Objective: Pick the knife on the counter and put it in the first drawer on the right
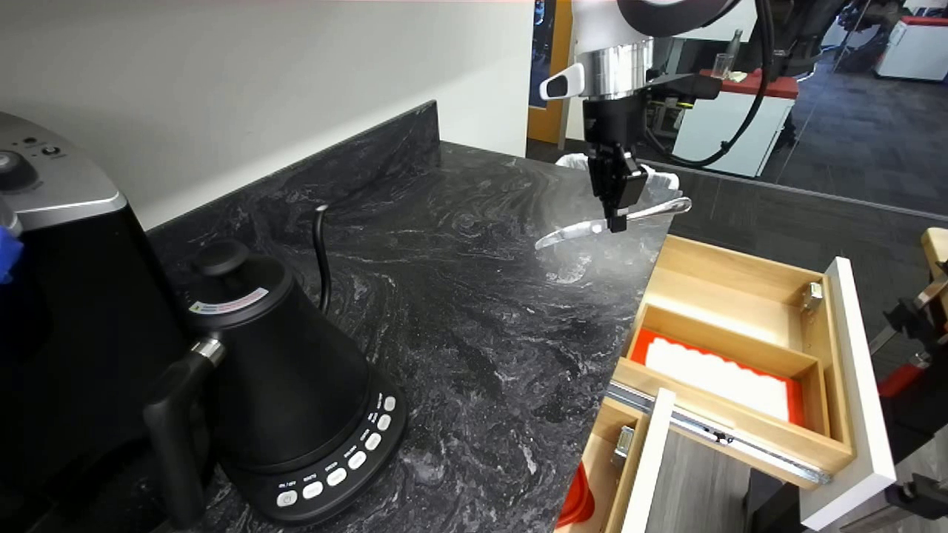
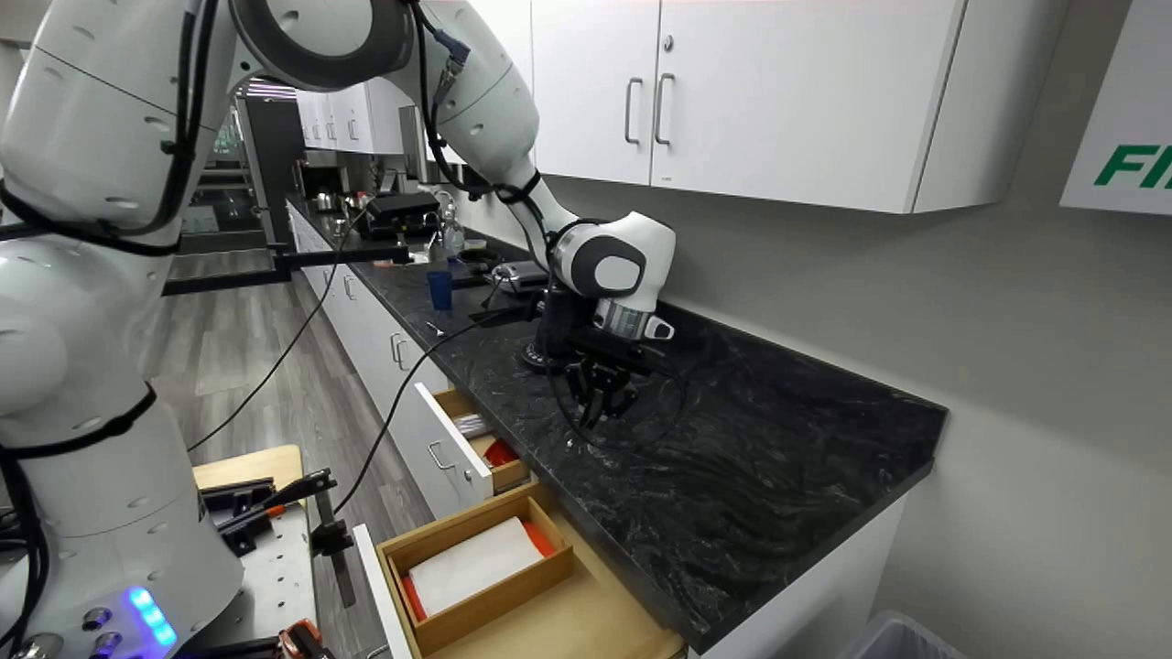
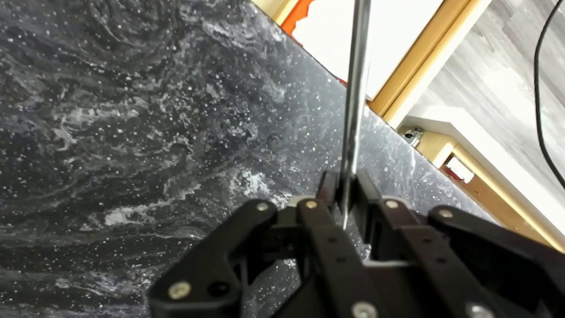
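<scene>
Okay, my fingers (image 3: 368, 190) pinch the knife (image 1: 574, 233) near mid-length above the counter (image 1: 481, 318), its handle (image 1: 664, 208) jutting out on the side of the drawer (image 1: 740, 305).

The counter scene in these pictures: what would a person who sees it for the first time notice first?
Most striking is probably the silvery knife, gripped in the black pincer over the dark marbled counter. Next would come the pulled-out wooden drawer below the counter's edge, showing white and orange-red inside. In an exterior view, the large black kettle also stands out, on the counter at the lower left.
</scene>
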Controlling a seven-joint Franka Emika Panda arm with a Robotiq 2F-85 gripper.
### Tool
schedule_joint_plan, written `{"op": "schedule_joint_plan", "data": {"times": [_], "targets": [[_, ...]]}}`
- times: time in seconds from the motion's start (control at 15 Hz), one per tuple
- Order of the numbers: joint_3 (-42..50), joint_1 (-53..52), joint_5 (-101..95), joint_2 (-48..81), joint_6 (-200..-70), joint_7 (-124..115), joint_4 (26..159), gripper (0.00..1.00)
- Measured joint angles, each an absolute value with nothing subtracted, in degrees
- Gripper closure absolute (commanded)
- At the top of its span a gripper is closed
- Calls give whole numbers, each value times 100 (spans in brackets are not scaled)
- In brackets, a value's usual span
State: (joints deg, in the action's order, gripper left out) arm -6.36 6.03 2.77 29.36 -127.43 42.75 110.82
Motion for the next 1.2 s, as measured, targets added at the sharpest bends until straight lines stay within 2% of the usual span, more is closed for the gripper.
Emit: {"op": "schedule_joint_plan", "data": {"times": [0.6, 1.2], "targets": [[-626, 548, 30, 1700, -13739, 4029, 12842, 93], [-749, -147, 183, 1355, -14854, 1617, 13858, 93]]}}
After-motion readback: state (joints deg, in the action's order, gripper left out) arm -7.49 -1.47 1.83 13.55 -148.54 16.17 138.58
